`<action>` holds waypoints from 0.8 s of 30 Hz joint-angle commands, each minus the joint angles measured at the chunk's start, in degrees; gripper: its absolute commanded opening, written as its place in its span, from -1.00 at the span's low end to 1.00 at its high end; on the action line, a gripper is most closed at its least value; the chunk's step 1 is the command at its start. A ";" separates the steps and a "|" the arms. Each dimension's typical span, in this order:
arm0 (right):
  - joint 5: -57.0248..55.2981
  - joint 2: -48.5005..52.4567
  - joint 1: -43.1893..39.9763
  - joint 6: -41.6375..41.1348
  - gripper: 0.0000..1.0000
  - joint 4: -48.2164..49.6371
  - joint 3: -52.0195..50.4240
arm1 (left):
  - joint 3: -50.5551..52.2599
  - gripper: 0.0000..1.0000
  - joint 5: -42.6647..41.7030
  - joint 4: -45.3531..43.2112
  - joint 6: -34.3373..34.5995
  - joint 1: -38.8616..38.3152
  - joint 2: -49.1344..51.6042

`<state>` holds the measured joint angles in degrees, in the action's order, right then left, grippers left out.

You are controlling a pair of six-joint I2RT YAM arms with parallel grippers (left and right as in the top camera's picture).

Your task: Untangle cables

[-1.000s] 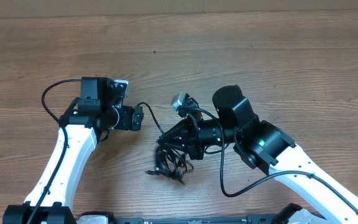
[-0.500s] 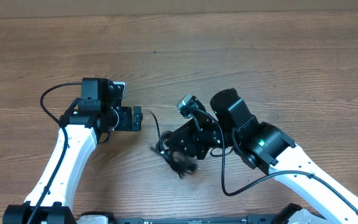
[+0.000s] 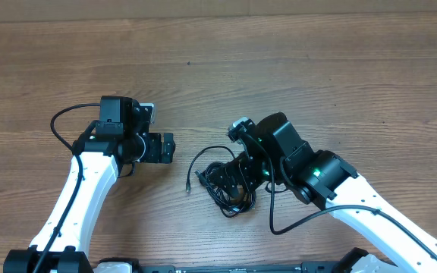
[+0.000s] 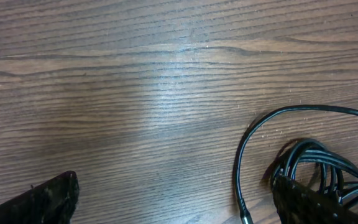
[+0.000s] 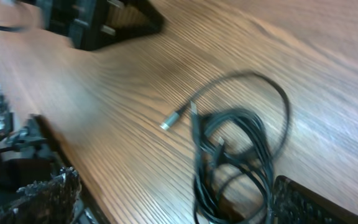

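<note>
Wood-grain tabletop (image 3: 317,68) is the only work surface. Treat it as smooth: a pulled load will probably slide across it rather than anchor.

Nearest the arm bases, the cables (image 3: 230,189) lie as a compact coiled bundle flat on the wood, directly beneath the right gripper (image 3: 243,176). In the right wrist view its fingers (image 5: 45,196) stand spread wide to either side of the bundle and grasp nothing, so the bundle rests free.

Expect thin, light, limp wire. It should hold no shape, drag neighbouring turns along with it, and slip through a weak pinch. Several turns overlap, but you cannot tell from these views whether a true knot exists.

Next outward, one strand (image 3: 203,155) leaves the bundle in an open arc and ends in a small plug (image 3: 189,186) lying on bare wood toward the left arm. This is the recommended hold. Pinch the strand just behind the plug, where the body is likely stiffer and gives a stop against slipping. Do not clamp the metal tip.

Farther out, the left gripper (image 3: 165,148) sits near that arc but apart from it, jaws fully parted and empty. Pin the bundle with one gripper while the other draws the free end, or the whole mass is likely to follow.
</note>
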<state>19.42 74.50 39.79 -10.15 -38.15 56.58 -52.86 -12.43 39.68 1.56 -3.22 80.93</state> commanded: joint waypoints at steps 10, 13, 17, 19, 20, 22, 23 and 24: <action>-2.86 6.69 3.06 3.41 0.89 -4.66 -1.42 | -0.11 0.99 -3.74 1.05 8.35 0.15 0.46; -2.89 8.81 5.29 6.62 0.83 -4.55 -1.79 | -0.11 0.99 -3.72 1.05 8.33 0.15 0.46; -2.91 12.33 8.70 12.59 0.83 -4.42 -1.88 | -0.11 0.99 -3.72 1.05 8.33 0.15 0.46; -3.28 14.23 9.99 13.94 0.84 -3.82 -1.88 | -0.11 0.99 -3.72 1.09 8.33 0.15 0.46; -3.82 15.21 10.56 13.88 0.82 -3.39 -1.88 | -0.11 0.99 -3.72 1.20 8.33 0.15 0.46; -3.98 16.85 11.19 13.86 0.77 -2.80 -1.88 | -0.11 1.00 -3.69 1.29 8.31 0.15 0.46; -4.00 17.46 11.32 13.62 0.75 -2.56 -1.88 | -0.11 0.99 -3.69 1.27 8.31 0.15 0.46; -4.00 18.21 11.37 13.40 0.73 -2.38 -1.88 | -0.11 0.99 -3.69 1.27 8.31 0.15 0.46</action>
<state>16.08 90.96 50.81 1.61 -41.15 55.09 -52.86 -15.03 40.80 9.08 -3.22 80.93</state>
